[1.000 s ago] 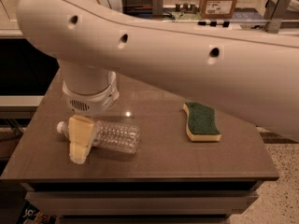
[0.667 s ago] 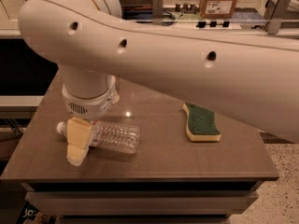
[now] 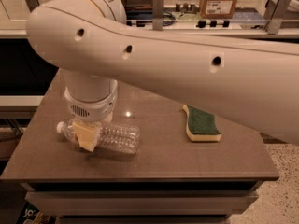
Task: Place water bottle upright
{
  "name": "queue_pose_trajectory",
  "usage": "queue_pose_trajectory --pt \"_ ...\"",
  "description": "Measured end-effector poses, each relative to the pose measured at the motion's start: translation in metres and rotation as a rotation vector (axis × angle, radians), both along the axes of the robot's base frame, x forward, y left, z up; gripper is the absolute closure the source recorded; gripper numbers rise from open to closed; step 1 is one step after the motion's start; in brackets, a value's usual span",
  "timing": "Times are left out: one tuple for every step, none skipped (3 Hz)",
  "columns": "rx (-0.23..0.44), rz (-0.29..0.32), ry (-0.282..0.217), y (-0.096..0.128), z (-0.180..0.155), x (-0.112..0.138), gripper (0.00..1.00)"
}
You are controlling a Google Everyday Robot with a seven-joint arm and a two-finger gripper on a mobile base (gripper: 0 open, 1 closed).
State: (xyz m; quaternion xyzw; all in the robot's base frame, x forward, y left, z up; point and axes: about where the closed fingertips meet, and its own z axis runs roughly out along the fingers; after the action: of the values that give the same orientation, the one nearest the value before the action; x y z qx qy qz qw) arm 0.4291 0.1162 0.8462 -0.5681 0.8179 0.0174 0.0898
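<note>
The water bottle (image 3: 117, 137) is clear ribbed plastic with a white cap (image 3: 60, 126). It lies on its side on the brown table (image 3: 154, 160), cap pointing left. My gripper (image 3: 88, 135) comes straight down from the large white arm (image 3: 187, 64) onto the bottle's neck end. One pale yellow finger (image 3: 87, 136) lies against the near side of the bottle. The other finger is hidden behind it. The gripper is still closing on the bottle, which rests on the table.
A green and yellow sponge (image 3: 202, 123) lies on the table to the right of the bottle. A shelf with a cardboard box (image 3: 220, 1) runs along the back. The table's front edge is close to the bottle.
The near finger has drawn in against the bottle and now looks shorter. The bottle has stayed lying in the same place.
</note>
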Motion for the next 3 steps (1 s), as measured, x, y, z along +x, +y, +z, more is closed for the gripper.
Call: queue_pose_trajectory --pt "0.001 0.0 -0.006 -0.0001 0.0022 -0.0008 0.65" --pt "0.003 0.0 -0.012 -0.0001 0.0044 -0.0016 0.88" --pt "0.004 0.0 -0.016 -0.0001 0.0063 -0.0023 1.0"
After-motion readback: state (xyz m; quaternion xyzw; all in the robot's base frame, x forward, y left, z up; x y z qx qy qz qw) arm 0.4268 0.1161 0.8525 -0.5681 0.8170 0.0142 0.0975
